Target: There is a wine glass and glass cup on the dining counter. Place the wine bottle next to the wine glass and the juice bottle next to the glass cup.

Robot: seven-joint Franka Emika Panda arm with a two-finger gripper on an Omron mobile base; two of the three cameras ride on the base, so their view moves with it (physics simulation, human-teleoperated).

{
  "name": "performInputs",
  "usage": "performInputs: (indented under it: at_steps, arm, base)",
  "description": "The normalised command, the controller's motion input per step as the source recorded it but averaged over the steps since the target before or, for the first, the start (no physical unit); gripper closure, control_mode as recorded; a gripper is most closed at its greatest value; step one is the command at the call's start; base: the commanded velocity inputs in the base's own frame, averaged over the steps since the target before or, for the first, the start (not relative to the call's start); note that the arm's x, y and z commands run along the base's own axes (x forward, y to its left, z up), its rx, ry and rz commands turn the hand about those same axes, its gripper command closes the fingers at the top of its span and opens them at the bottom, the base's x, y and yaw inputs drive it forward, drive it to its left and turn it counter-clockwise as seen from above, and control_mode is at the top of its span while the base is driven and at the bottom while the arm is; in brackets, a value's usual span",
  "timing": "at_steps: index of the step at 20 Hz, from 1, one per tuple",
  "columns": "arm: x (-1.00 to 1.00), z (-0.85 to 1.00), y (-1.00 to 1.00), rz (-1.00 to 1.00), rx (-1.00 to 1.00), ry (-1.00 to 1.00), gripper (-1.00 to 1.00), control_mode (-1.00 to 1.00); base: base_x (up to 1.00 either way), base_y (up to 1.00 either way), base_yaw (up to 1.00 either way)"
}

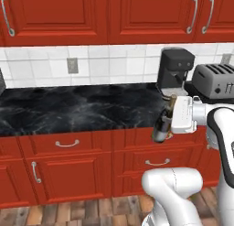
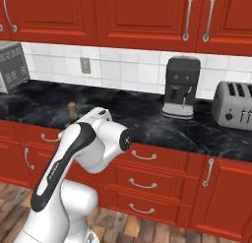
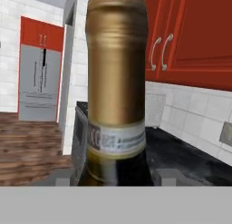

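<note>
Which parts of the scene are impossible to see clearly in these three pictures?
- Wine bottle: in the left base view the white hand covers its right side; in the right base view the arm hides all but its top.
- Bottle's lower body: cut off at the bottom of the hand view.
- Gripper: the bottle hides its fingers.
- Toaster: cut by the right edge of the left base view.

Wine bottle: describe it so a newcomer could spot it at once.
Start at the black marble countertop under the red cabinets, then the coffee machine and toaster at its right. In front of them, the pincer grips the wine bottle: tall, dark, gold-foiled neck.
</note>
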Motion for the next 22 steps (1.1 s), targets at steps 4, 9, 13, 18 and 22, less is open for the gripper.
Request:
performInputs:
  at_steps: [4, 9, 13, 18, 22]
  arm:
    - [0.00, 0.00, 0.00, 0.00, 0.00, 0.00, 1.00, 1.00]
    - [0.00, 0.00, 0.00, 0.00, 0.00, 0.00, 1.00, 1.00]
    - [0.00, 0.00, 0.00, 0.00, 0.00, 0.00, 1.00, 1.00]
    - [0.00, 0.00, 0.00, 0.00, 0.00, 0.00, 1.00, 1.00]
    - [0.00, 0.00, 0.00, 0.00, 0.00, 0.00, 1.00, 1.00]
  base:
    - [-0.58, 0.13, 0.21]
    - [-0.18, 0.11, 0.92]
    - [-0.03, 0.01, 1.00]
    - [-0.02, 0.00, 1.00]
    - [-0.01, 0.01, 1.00]
